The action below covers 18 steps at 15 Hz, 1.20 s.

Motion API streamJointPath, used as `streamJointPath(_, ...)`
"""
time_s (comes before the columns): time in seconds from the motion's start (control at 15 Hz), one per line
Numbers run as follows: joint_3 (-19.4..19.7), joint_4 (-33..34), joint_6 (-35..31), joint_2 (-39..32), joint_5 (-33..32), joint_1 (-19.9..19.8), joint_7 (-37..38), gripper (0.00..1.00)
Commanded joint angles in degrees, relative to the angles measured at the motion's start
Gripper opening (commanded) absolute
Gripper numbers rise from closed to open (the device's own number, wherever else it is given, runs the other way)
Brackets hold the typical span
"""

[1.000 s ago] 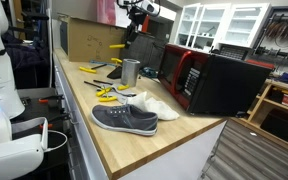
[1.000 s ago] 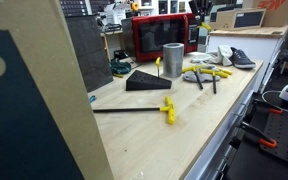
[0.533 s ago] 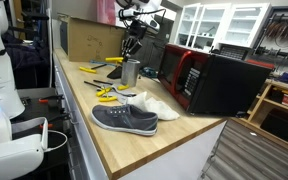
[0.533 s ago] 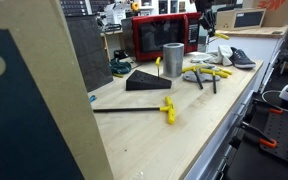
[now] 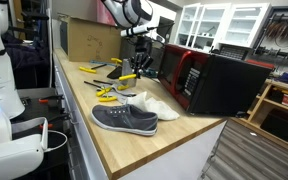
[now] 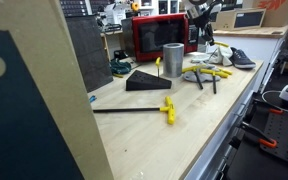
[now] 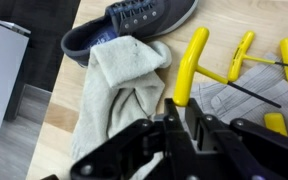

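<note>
My gripper [image 7: 181,105] hangs low over the wooden bench [image 5: 114,140], and its jaws are closed on the end of a yellow T-handle tool [image 7: 192,62] that sticks out ahead of the fingers. Under it lie a crumpled white cloth [image 7: 114,90] and a grey shoe [image 7: 134,25]. More yellow-handled hex keys [image 7: 242,55] rest on a grey ribbed cloth to the right. In both exterior views the gripper [image 5: 139,68] [image 6: 206,38] is beside the metal cup [image 6: 173,58], between it and the shoe [image 5: 124,118].
A red-fronted black microwave [image 5: 219,80] stands close behind the gripper. A cardboard box [image 5: 89,40] is at the far end of the bench. A black wedge [image 6: 146,80] and a long yellow-handled tool [image 6: 167,108] lie further along. The bench edge [image 5: 84,130] runs beside the shoe.
The arm has come down from high above the bench to just over the cup, cloth and tools.
</note>
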<state>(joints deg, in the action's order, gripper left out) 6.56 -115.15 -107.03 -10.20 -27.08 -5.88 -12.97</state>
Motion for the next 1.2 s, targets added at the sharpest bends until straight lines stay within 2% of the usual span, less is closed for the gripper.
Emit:
streamJointPath(0.0, -0.84, -3.01, -4.6, 0.58, -0.89, 0.21, -1.62, 0.04)
streamJointPath(0.2, -1.93, -6.23, -6.65, 1.7, 0.61, 0.64, -3.05, 0.04)
streamJointPath(0.53, -2.6, -9.63, -6.2, 2.64, 0.68, 0.38, -6.8, 0.04)
streamJointPath(0.73, -2.31, -11.02, -9.29, 2.41, 0.59, 0.15, -5.14, 0.04)
streamJointPath(0.8, -2.22, -11.47, -11.18, 2.26, 0.66, 0.13, -4.02, 0.08)
streamJointPath(0.87, -2.25, -11.87, -12.7, 2.13, 1.49, 0.17, -3.19, 0.04)
streamJointPath(1.0, -2.53, -12.59, -15.36, 1.89, 3.17, 0.43, -2.07, 0.04)
streamJointPath(1.07, -2.8, -13.06, -16.4, 1.92, 4.68, 0.65, -1.47, 0.17)
streamJointPath(1.13, -3.15, -13.45, -16.96, 1.93, 6.52, 0.91, -1.02, 0.41)
